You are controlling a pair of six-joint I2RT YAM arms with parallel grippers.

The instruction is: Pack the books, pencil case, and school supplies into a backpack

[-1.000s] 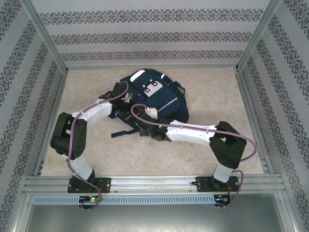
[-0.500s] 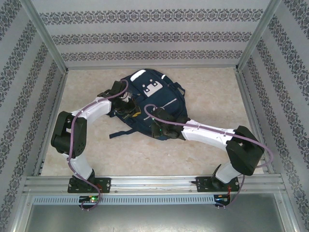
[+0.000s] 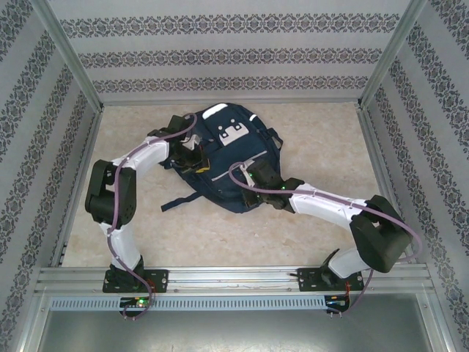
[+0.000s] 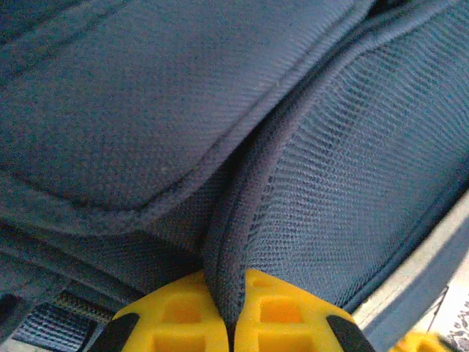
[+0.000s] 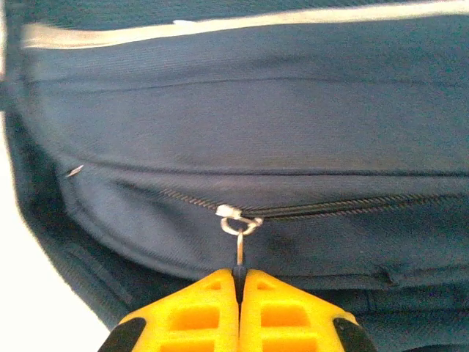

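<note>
Navy, white-striped backpack; left gripper tight on a fabric fold, right gripper tight on, seemingly, its zip pull

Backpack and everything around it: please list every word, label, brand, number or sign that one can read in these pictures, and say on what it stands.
No text can be read in any view.
Pale patch on the backpack: dark marks, too small to read.
Reflective stripe and zip pull: no lettering.
Patterned walls: ornament, no words.
</note>
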